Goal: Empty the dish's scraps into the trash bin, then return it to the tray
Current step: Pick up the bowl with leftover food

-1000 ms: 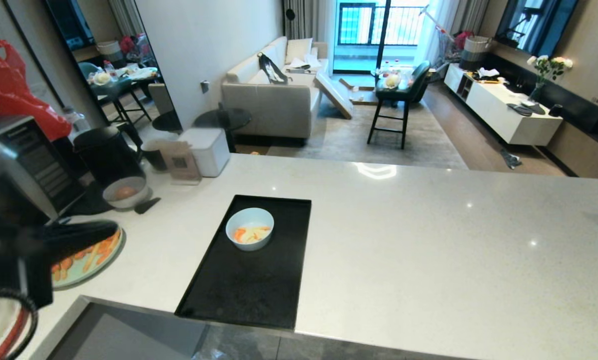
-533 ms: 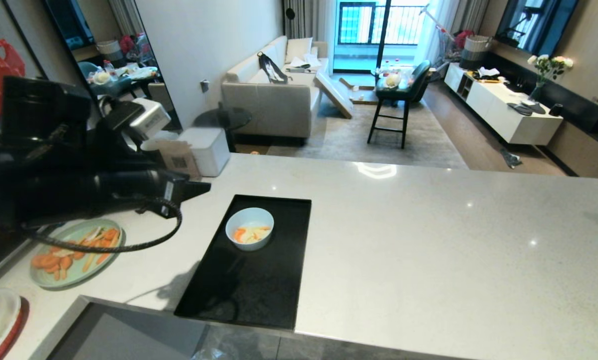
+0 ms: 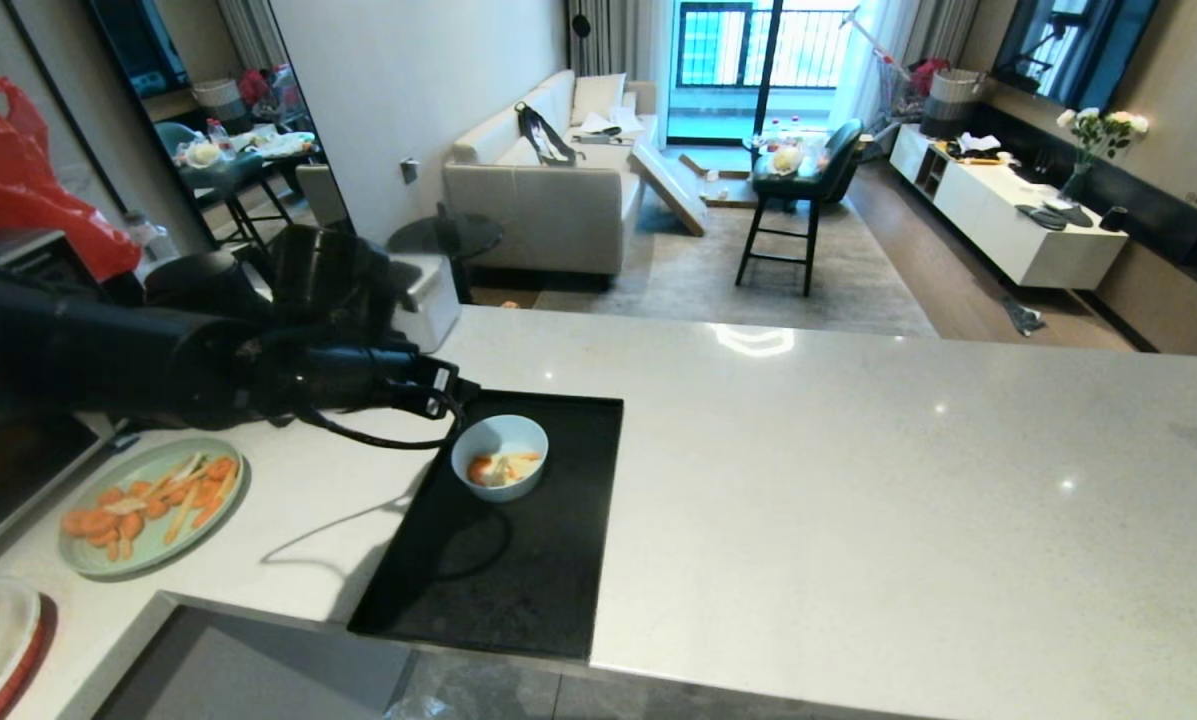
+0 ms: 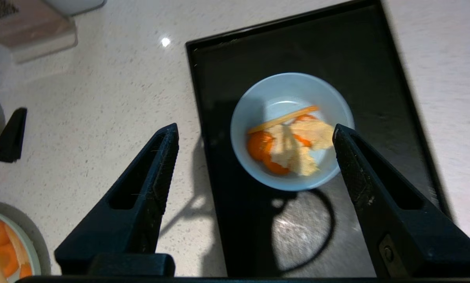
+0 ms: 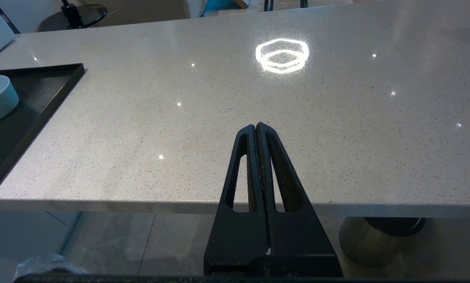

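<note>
Below the left end effector (image 4: 254, 133), whose fingers stood wide apart, the dish (image 4: 292, 131) of scraps (image 4: 288, 145) sat on the tray (image 4: 392, 98), so the reach apparently needed lowering onto its rim.

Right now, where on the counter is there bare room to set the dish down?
Bare counter runs wide to the right of the tray, whose near half is also free below the dish. Left is crowded: green plate, left gripper.

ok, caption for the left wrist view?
Open left claw poised above the dish of scraps on the black tray.
</note>
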### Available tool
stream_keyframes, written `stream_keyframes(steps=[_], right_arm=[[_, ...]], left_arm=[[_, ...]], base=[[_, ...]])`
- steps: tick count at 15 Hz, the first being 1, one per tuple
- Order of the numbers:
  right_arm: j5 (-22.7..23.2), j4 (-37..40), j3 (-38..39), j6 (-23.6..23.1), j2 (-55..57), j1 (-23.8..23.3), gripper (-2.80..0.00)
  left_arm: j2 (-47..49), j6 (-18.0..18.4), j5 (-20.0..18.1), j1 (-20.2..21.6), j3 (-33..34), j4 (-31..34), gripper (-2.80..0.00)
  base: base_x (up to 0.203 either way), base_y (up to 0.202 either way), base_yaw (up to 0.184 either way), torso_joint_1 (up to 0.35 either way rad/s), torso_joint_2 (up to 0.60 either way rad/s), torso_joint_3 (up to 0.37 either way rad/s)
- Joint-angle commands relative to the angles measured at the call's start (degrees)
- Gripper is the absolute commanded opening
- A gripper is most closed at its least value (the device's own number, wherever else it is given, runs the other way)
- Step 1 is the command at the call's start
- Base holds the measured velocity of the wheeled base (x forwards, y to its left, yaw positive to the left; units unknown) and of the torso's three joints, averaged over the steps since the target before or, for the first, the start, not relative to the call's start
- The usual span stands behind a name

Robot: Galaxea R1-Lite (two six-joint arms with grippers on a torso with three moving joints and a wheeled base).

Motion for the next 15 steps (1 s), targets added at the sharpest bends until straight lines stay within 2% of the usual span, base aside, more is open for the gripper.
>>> stream_keyframes(steps=[1,7,15], right_arm=[[-0.04,-0.03,0.00,-0.03,-0.02,0.01,-2.80],[-0.04,-0.03,0.00,0.02,-0.02,0.01,-2.80],[-0.04,-0.03,0.00,-0.06,-0.02,0.01,-2.80]], left_arm=[[7.31,0.14,1.53,1.12,-2.82,-0.03,0.00],[15.66,1.20,1.88,4.76,-9.23,0.06,0.00],[17.39,1.13,2.06,5.88,-9.42,0.35,0.00]], base=[[0.000,0.000,0.000,0.000,0.00,0.000],[0.000,0.000,0.000,0.000,0.00,0.000],[0.000,0.000,0.000,0.000,0.00,0.000]])
